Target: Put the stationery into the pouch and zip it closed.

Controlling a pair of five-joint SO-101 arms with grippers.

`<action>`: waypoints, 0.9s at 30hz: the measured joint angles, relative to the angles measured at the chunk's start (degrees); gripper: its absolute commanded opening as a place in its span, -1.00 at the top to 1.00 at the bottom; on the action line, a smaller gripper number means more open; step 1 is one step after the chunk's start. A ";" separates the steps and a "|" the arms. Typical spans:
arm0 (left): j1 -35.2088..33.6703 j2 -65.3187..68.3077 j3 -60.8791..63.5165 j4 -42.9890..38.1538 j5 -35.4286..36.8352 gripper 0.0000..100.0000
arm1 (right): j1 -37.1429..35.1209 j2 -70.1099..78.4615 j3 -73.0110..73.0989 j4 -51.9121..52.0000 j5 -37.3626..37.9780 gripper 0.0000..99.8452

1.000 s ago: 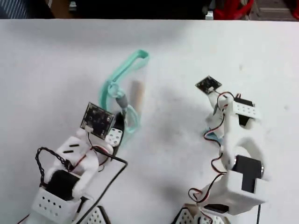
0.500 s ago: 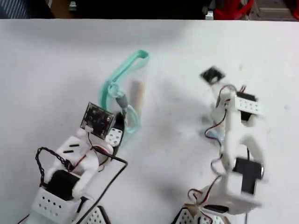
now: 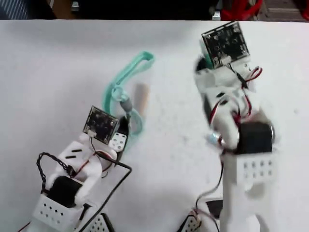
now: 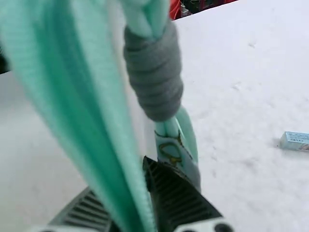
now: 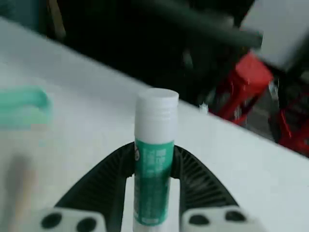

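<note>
**Right gripper clamps the glue stick; left gripper pinches the pouch**

The right gripper (image 5: 154, 159) is closed on a glue stick (image 5: 155, 130). Its two black jaws press the green barrel from either side. The stick stands upright between them, and its white cap (image 5: 156, 104) pokes out past the fingertips. In the high view the right arm (image 3: 241, 140) is raised above the table (image 3: 58, 58), with its wrist end towards the far edge.

The left gripper (image 4: 142, 191) is clamped on the teal edge of the pouch (image 4: 72, 96), which runs down between its jaws. The grey zip pull (image 4: 154, 72) hangs just beyond the fingertips, close in front of them. In the high view this gripper (image 3: 124, 128) holds the near end of the pouch (image 3: 126, 72). The teal rim stretches away from the tool towards the far side of the table.

A brown stick (image 3: 142, 96) lies just beside the rim, ahead of the left gripper. Whether it is inside the clear pouch cannot be told.

A small light-blue eraser (image 4: 294, 141) rests on the table well off to the left gripper's side, apart from the pouch. In the high view the eraser (image 3: 212, 139) sits against the right arm, partly hidden by it.
</note>
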 measured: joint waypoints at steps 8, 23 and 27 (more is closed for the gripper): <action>0.00 0.00 0.00 0.00 0.00 0.95 | -16.00 -0.97 1.14 -21.01 -11.52 0.96; 0.00 0.00 0.00 0.00 0.00 0.95 | -18.20 14.51 8.09 -31.74 -12.22 0.97; 0.00 0.00 0.00 0.00 0.00 0.94 | -18.20 15.12 8.09 -30.59 -12.31 0.97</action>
